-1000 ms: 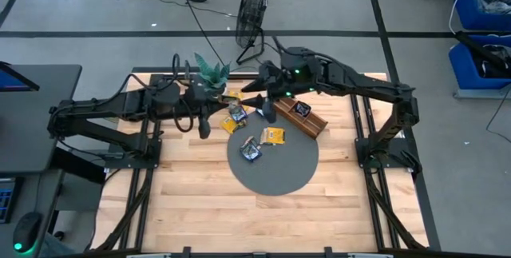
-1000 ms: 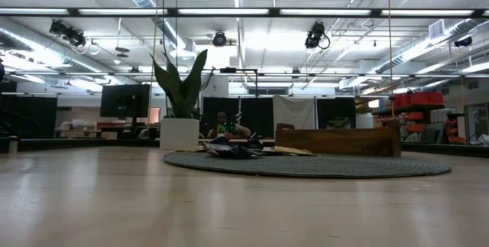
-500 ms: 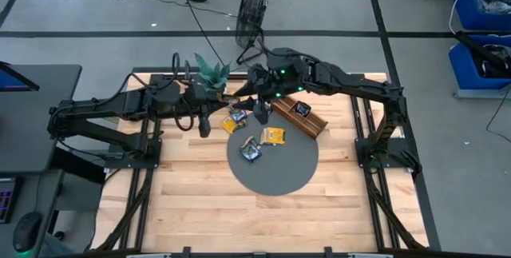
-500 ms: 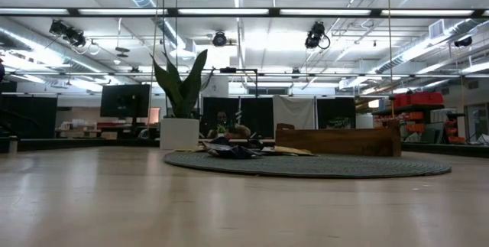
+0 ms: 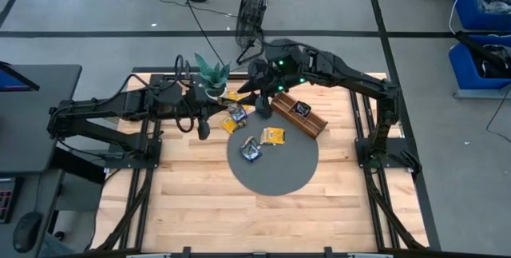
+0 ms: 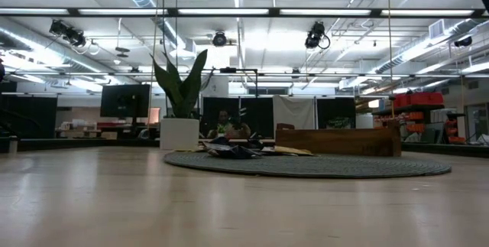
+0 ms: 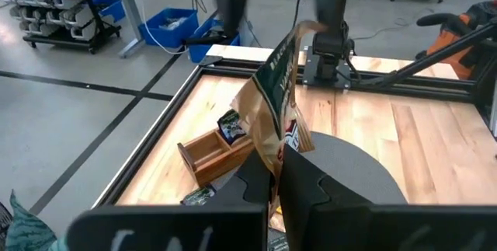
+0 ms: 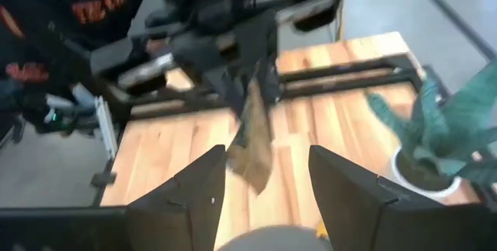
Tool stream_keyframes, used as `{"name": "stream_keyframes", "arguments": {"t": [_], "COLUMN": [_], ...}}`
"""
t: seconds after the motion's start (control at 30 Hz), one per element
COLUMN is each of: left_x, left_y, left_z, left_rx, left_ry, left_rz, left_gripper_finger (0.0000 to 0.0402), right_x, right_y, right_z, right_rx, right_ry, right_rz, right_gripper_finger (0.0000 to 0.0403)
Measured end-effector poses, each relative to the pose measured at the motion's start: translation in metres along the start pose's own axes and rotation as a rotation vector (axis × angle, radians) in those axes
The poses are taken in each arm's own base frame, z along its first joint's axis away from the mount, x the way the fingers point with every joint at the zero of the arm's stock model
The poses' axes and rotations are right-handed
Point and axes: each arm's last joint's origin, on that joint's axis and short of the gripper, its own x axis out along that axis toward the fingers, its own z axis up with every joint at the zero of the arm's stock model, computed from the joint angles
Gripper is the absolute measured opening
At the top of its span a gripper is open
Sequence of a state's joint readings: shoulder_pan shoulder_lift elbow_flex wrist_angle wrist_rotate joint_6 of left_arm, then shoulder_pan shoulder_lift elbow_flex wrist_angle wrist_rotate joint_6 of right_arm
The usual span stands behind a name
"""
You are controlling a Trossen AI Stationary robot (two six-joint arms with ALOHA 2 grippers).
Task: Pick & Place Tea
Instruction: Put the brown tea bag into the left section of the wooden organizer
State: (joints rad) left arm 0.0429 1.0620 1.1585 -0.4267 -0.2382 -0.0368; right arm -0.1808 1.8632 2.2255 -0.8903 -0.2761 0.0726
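Tea packet (image 7: 273,103), brownish with a dark green face, hangs clamped in the closed left tool (image 7: 276,175), held up above the surface edge near the plant (image 5: 210,74). Right tool (image 8: 260,175) faces it directly, fingers apart and empty, packet just ahead of the gap, long axis sticking out from the left tool toward it. Looks like a handover; right arm nearer the tray (image 5: 298,114). Packet print unreadable. More packets (image 5: 254,134) lie on the mat (image 5: 275,174).

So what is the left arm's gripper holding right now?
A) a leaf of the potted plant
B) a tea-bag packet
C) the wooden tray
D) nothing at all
B: in the left wrist view the left gripper is shut on a tea packet that sticks up from between its fingers, above the table.
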Motion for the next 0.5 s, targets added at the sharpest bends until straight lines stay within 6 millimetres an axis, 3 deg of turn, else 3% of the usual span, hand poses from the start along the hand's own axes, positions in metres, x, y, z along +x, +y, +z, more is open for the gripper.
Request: {"name": "stream_keyframes", "arguments": {"t": [0.23,0.5], "left_x": [0.013,0.031], "left_y": [-0.004,-0.009], "left_z": [-0.004,-0.010], "left_rx": [0.005,0.015], "left_ry": [0.044,0.087], "left_rz": [-0.045,-0.050], "left_gripper_finger": [0.0010,0.0011], "right_x": [0.004,0.024], "right_y": [0.001,-0.005], "right_z": [0.004,-0.014], "right_rx": [0.011,0.064], "right_ry": [-0.016,0.137], "right_rz": [0.052,0.048], "right_gripper_finger": [0.0191,0.0191]}}
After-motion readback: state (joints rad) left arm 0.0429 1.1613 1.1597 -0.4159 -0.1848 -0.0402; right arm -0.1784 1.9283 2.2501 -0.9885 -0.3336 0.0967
